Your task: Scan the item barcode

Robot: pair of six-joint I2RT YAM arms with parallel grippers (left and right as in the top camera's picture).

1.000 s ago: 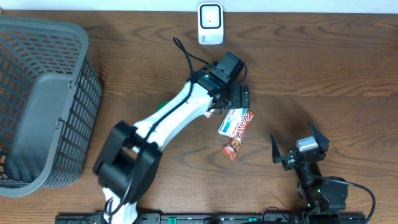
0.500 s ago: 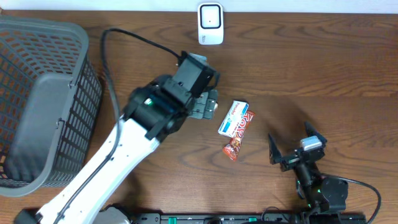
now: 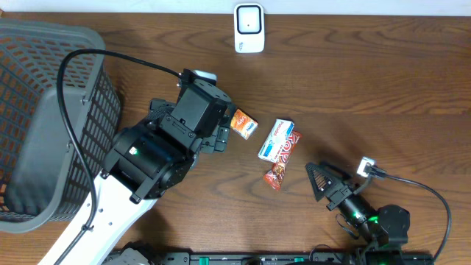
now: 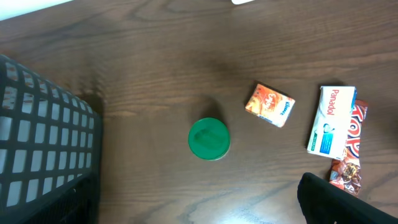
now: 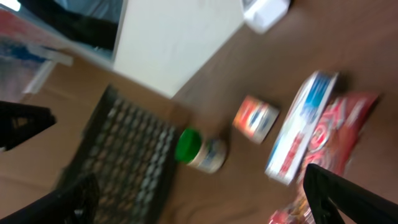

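One L claw [image 3: 219,136] wide open, empty, up beside basket [image 3: 96,125], one R claw [image 3: 337,180] gaping, empty, low

open table [image 3: 383,88] right of the panadol box [image 3: 274,141], while the basket [image 3: 55,103] blocks the left.

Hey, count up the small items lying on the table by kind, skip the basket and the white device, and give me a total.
Green-lidded jar: 1
Boxes: 2, the orange box and the Panadol box
Wrapped red snack bar: 1
Total: 4
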